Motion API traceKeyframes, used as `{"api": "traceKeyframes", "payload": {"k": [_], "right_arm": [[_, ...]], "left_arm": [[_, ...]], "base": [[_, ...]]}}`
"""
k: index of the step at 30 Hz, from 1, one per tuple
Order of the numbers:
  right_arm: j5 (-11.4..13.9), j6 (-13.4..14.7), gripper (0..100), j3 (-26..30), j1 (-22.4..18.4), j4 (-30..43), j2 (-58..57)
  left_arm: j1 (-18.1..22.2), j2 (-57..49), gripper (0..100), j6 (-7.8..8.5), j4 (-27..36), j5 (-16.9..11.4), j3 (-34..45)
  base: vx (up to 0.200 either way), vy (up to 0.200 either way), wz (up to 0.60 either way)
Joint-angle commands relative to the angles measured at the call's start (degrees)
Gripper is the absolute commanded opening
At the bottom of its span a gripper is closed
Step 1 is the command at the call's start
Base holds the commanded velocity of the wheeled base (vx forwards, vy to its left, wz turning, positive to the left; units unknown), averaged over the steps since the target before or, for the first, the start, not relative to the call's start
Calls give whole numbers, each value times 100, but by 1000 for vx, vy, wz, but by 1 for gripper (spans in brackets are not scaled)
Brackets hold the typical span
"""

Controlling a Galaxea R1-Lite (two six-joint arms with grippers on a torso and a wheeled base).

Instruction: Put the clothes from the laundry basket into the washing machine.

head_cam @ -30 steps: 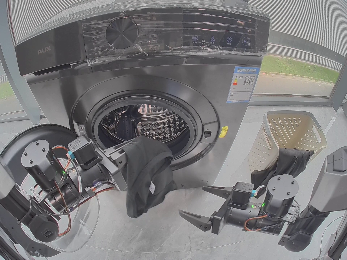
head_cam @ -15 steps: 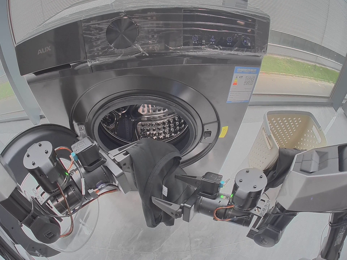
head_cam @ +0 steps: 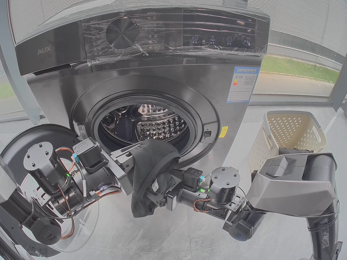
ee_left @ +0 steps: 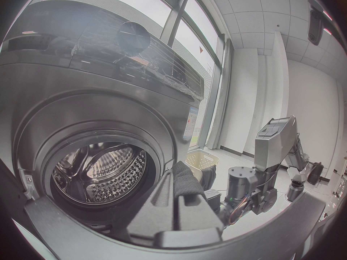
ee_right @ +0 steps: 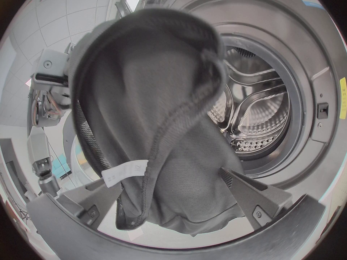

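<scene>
Tile floor (head_cam: 188, 235); L hand (head_cam: 128, 155) grips black garment (head_cam: 153, 156) at washer (head_cam: 151, 80).

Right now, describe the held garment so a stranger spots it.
Start at the big grey front-loading washing machine. Before its drum mouth, a black fabric garment hangs from the left end effector. Unlike the dark cloth at the beige basket, it has a white tag.

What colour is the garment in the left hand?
The garment is plain black, with a white tag; the right wrist view shows it best.
</scene>
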Motion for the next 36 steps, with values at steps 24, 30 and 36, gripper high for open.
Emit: {"api": "traceKeyframes", "payload": {"k": [24, 30, 36], "right_arm": [[-376, 48, 0, 887, 692, -19, -776], [-499, 48, 0, 958, 613, -19, -890], [-526, 56, 0, 922, 481, -10, -890]], "left_arm": [[909, 1000, 0, -35, -4, 278, -231], [1005, 1193, 0, 35, -13, 252, -3], [1041, 1132, 100, -53, -4, 243, 15]], "base": [[0, 0, 0], [0, 0, 0], [0, 0, 0]]}}
